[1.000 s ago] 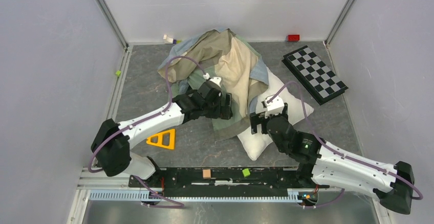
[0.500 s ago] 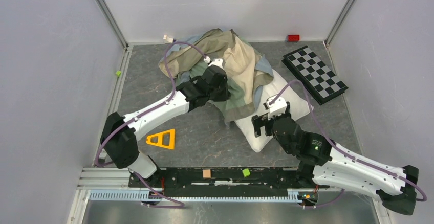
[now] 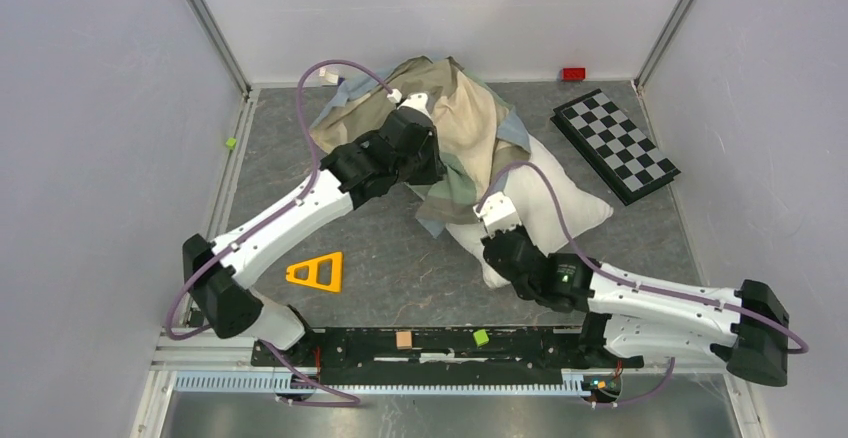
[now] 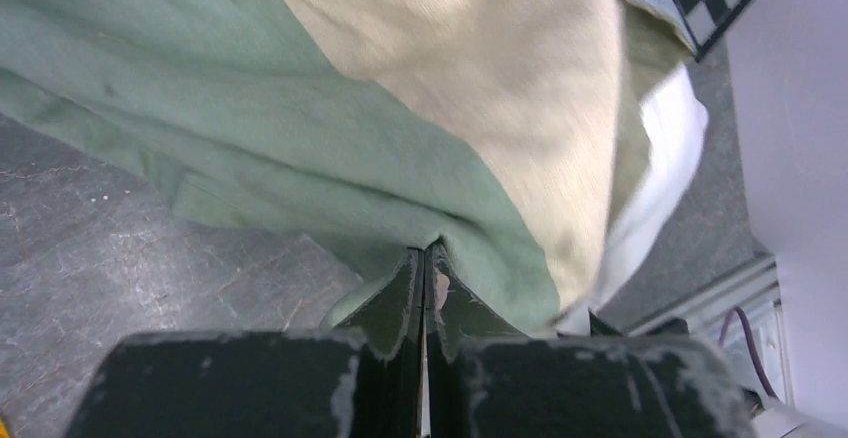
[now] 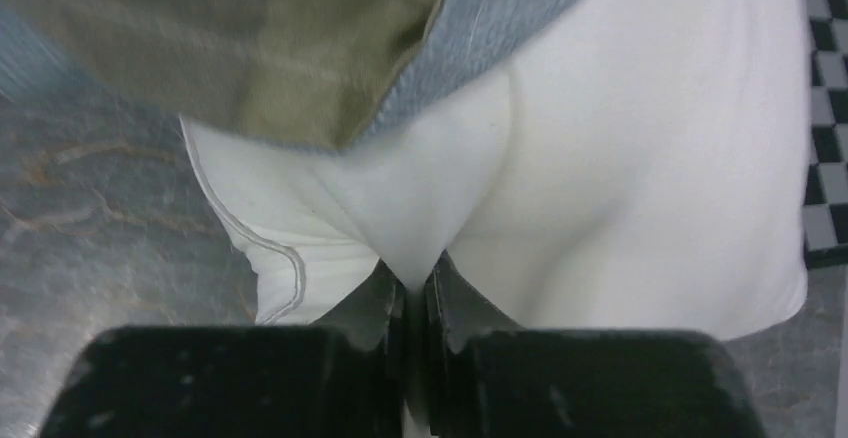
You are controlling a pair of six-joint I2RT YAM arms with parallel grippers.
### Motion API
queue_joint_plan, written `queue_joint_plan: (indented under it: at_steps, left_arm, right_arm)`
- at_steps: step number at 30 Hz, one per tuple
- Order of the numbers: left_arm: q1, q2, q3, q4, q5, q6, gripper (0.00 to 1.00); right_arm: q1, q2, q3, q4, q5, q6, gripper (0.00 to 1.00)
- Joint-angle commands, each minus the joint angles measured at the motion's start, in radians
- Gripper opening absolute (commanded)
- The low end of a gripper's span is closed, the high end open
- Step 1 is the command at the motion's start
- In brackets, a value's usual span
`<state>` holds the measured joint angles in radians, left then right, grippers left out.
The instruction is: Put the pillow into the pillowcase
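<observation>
Your left hand (image 4: pixel 425 278) pinches only the pillowcase (image 4: pixel 300 158) hem; your right hand (image 5: pixel 418 288) nips pillow (image 5: pixel 620 188) fabric: pull hard and either may slip.

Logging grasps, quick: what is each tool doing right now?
Left tool: closed, pinching the pillowcase.
Right tool: closed, pinching the pillow.

Left arm (image 3: pixel 290 213) stretched far forward and inward, wrist angled down. Left gripper (image 4: pixel 424 258): fingers pressed flat together, pinching a fold of pillowcase (image 4: pixel 300 158). Right arm (image 3: pixel 660 303) lies low, reaching left from its base, wrist turned forward. Right gripper (image 5: pixel 415 273): fingers almost touching, nipping pillow (image 5: pixel 620 158) fabric between the tips.
</observation>
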<state>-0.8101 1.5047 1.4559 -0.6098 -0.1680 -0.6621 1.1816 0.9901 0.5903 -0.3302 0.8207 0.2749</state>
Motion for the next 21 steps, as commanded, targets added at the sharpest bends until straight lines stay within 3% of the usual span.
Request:
queue_joint_plan:
  at_steps: [1,5,8,12,16,19,21]
  left_arm:
    - [-0.058,-0.134,0.119,-0.071,0.039,0.036,0.03]
    - [-0.129,-0.182,0.261,-0.135,0.064,0.077,0.03]
    - [-0.190,-0.115,0.471,-0.224,0.090,0.115,0.03]
    - [-0.209,-0.007,0.705,-0.319,0.042,0.122,0.03]
    - [-0.208,0.125,0.853,-0.423,-0.004,0.127,0.02]
    - [-0.193,0.129,0.773,-0.469,-0.109,0.115,0.19]
    - [-0.142,0.042,0.561,-0.409,-0.115,0.077,0.42]
  right_arm:
    - [-0.034,-0.014,0.267,0.057,-0.010,-0.048,0.00]
    - [-0.042,0.032,0.579,0.018,-0.185,-0.072,0.00]
    - [-0.041,0.107,0.748,-0.026,-0.295,-0.021,0.00]
    - [-0.062,0.141,0.763,-0.053,-0.272,0.032,0.00]
    - [-0.243,0.070,0.617,-0.008,-0.457,0.117,0.00]
    - [-0.352,0.058,0.549,-0.035,-0.535,0.148,0.00]
    - [-0.378,0.044,0.516,-0.025,-0.583,0.159,0.00]
